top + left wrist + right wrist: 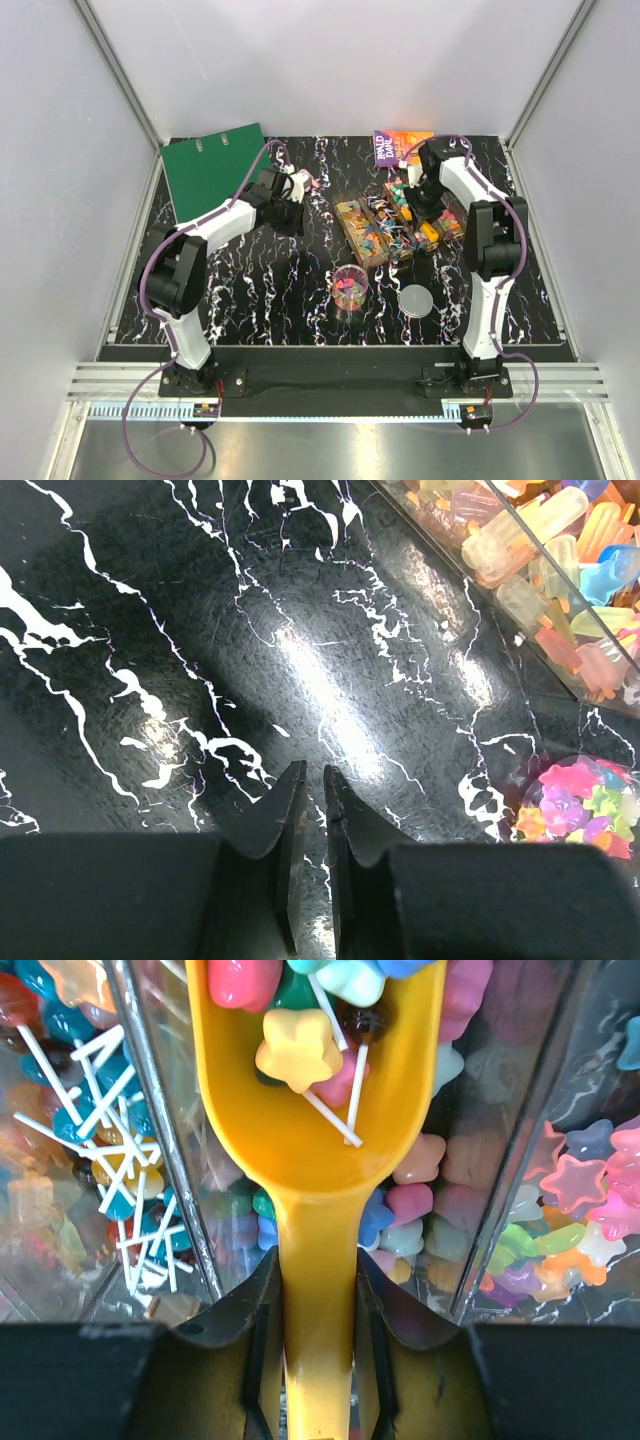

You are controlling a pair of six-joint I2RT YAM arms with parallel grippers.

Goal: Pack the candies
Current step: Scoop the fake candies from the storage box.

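The left gripper (pixel 313 776) hangs over a shiny black table (pixel 200 600) with white lines. Its two fingers are almost together and hold nothing. At the top right is a clear box (pixel 560 568) full of candies (pixel 560 530). At the bottom right, a round cup (pixel 520 802) holds bright star candies.

The top external camera looks steeply down from above and behind the arm bases, far enough back to take in the whole table (pixel 260 290) and both arms. The left wrist camera sits close behind the left gripper (pixel 313 772) and faces along it at the marbled surface. Ahead and to that gripper's right are a corner of the clear divided box (pixel 520 590) and the cup (pixel 530 785) of candies (pixel 575 805), both shared with the overhead view. The right wrist camera peers past the right gripper (pixel 318 1270) and the yellow scoop (pixel 300 1130), hard up against that same box's compartments.
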